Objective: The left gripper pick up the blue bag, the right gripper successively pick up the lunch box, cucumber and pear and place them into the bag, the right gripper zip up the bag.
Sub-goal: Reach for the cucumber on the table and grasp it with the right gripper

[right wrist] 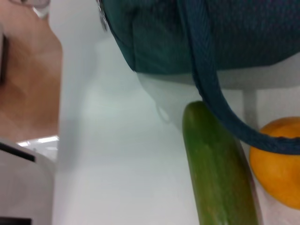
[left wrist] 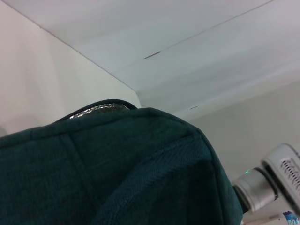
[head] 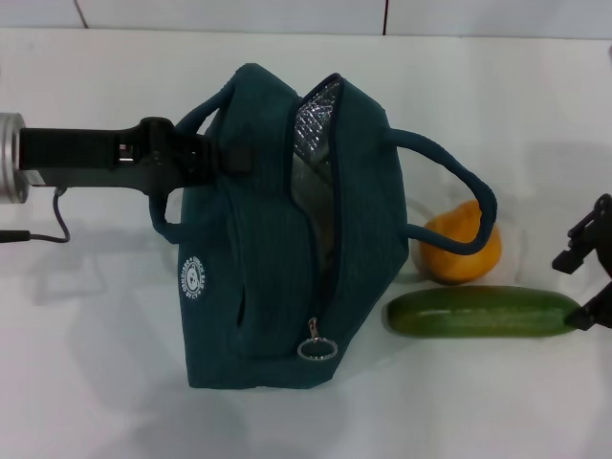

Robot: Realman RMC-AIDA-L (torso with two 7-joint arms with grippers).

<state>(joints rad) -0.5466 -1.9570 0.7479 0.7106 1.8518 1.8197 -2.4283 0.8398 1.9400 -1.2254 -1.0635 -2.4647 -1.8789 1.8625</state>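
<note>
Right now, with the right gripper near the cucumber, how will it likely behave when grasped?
The cucumber looks round and smooth, so it may roll or slip between the fingers. It looks stiff, so it should lift without sagging. The right gripper sits at its end, so an end grasp might tilt it.

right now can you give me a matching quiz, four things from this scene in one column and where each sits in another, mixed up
Things:
1. blue bag
2. cucumber
3. pear
4. left end effector

Places:
A. behind the cucumber, under a handle loop
B. middle of the table, top unzipped
C. at the bag's left handle
D. lying beside the bag's right side, nearest the right end effector

Pairs: 1-B, 2-D, 3-A, 4-C
</note>
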